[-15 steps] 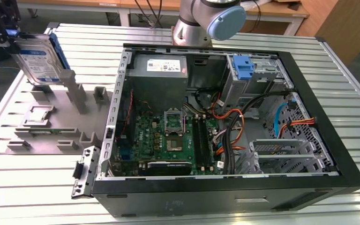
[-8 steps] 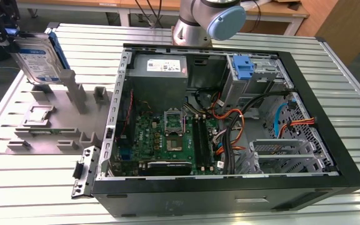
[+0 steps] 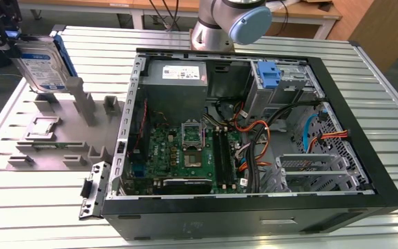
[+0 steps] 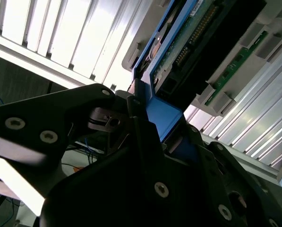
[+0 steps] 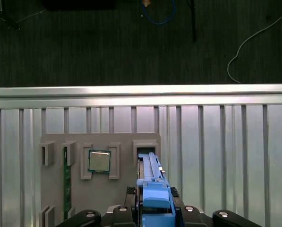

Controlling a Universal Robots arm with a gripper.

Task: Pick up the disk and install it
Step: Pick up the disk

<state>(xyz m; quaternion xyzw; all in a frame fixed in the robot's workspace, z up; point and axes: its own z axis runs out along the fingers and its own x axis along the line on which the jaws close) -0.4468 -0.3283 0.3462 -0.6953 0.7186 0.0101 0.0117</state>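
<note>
Disk (image 3: pixel 40 65) hangs edge-up, long axis near vertical, its blue carrier clamped in the part-open end effector (image 3: pixel 6 35). It sits just above the grey fixture tray (image 3: pixel 54 155) on the table (image 3: pixel 379 78), at the exterior view's left. Open computer case (image 3: pixel 254 129) lies well apart, toward the exterior view's right.

Clearance: open over the fixture, crowded inside the case.
The disk (image 3: pixel 39 65), clamped in the gripper (image 3: pixel 6 36), hangs over the grey fixture block (image 3: pixel 54 150), with a tall post (image 3: pixel 83 101) close beside its lower edge. In the computer case (image 3: pixel 254 210), orange and black cables (image 3: pixel 254 140) cross between the motherboard (image 3: pixel 182 150) and the drive cage (image 3: pixel 313 171). A blue bracket (image 3: pixel 271 75) occupies the upper bay.
</note>
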